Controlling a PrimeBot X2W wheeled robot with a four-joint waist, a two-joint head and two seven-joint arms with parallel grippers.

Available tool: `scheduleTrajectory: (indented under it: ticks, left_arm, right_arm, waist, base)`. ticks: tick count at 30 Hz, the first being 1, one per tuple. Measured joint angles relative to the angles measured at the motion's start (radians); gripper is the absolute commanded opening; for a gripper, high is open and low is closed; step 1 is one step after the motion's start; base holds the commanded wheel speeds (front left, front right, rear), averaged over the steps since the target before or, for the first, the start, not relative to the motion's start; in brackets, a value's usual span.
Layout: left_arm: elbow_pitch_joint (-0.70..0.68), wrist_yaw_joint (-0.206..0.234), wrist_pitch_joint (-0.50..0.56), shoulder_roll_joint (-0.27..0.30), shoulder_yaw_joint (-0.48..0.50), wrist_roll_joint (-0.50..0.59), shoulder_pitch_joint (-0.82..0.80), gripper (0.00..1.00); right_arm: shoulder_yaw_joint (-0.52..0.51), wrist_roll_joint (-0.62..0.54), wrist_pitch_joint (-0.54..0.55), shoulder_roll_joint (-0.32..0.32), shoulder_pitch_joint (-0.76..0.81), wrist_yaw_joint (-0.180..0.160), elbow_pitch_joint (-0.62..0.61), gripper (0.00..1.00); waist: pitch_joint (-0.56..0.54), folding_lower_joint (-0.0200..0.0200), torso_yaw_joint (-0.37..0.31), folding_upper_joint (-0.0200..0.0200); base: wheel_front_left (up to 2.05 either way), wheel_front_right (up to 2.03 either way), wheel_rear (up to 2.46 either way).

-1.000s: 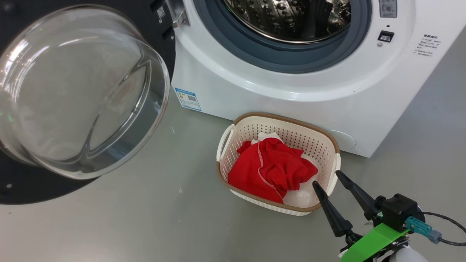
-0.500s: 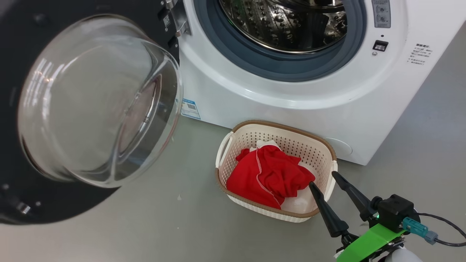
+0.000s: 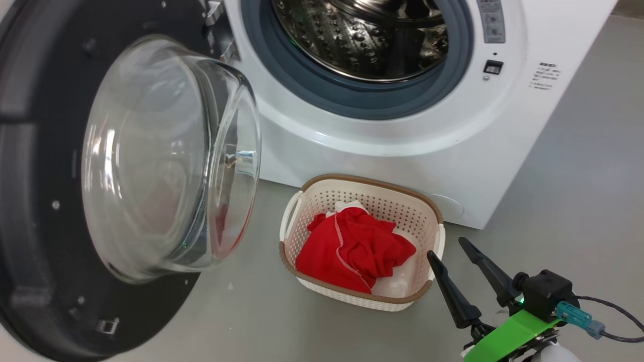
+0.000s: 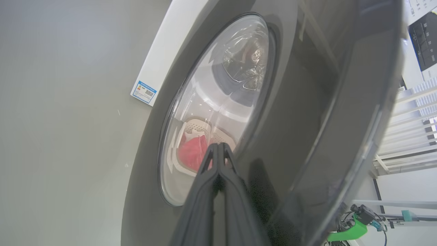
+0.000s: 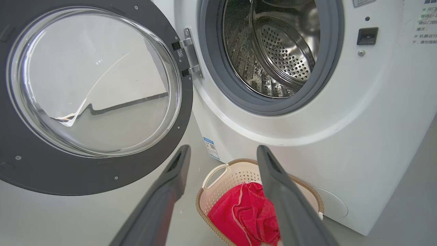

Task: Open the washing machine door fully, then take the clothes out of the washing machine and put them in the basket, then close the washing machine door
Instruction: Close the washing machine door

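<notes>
washing machine (image 3: 382,156): drum (image 3: 362,35) looks empty to me | washing machine door (image 3: 30,201): open at 9 o'clock, closing's what's left | basket (image 3: 362,179) at 6 o'clock, clothes (image 3: 352,246) inside | left gripper (image 4: 217,145) pinched together by door's outside; right gripper (image 3: 446,247) spread, empty, basket's 4 o'clock | blue sticker (image 4: 144,92), side print (image 3: 545,75): I can't read either

Floor (image 3: 578,176) all round washing machine (image 3: 352,166): plain grey, smooth, matte, no seams visible
Small white fleck (image 3: 230,286) on floor out front of machine, toward its left side
Light even and diffuse; only soft shadow on floor along machine's base
Left wrist view, past door's edge: white slatted frame (image 4: 416,102) out in room, kind unclear; machine's own dark control panel with white print (image 4: 425,44), text too small to read; pale wall-like surfaces beside those, exact layout can't tell
</notes>
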Motion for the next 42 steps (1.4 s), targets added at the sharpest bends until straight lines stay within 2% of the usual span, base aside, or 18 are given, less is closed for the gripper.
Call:
scheduleTrajectory:
  ticks: [9,19,27,33,42]
  left_arm:
    - [-0.151,0.000,0.005,0.001,-0.097,-0.042,0.021,0.00]
    - [-0.271,0.000,-0.109,-0.030,-0.266,-0.023,0.006,0.00]
    - [-0.266,0.000,-0.246,-0.079,-0.414,0.037,-0.072,0.00]
    - [-0.201,0.000,-0.374,-0.112,-0.507,0.080,-0.150,0.00]
    - [-0.099,0.000,-0.558,-0.114,-0.584,0.107,-0.286,0.00]
  right_arm:
    - [-0.028,0.000,0.000,0.013,0.000,0.000,-0.001,1.00]
    - [-0.056,0.000,0.000,0.022,0.000,0.000,-0.005,1.00]
    - [-0.064,0.000,0.000,0.033,0.000,0.000,-0.007,1.00]
    - [-0.068,0.000,0.000,0.050,-0.001,0.000,-0.010,1.00]
    - [-0.095,0.000,0.000,0.068,-0.027,0.000,-0.019,1.00]
  waist:
    - [-0.010,0.0000,-0.051,0.0000]
    - [-0.010,0.0000,-0.123,0.0000]
    - [-0.001,0.0000,-0.188,0.0000]
    - [0.014,0.0000,-0.240,0.0000]
    - [0.063,0.0000,-0.325,0.0000]
  base:
    - [0.00,0.00,0.00]
    - [0.00,0.00,0.00]
    - [0.00,0.00,0.00]
    - [0.00,0.00,0.00]
    - [0.00,0.00,0.00]
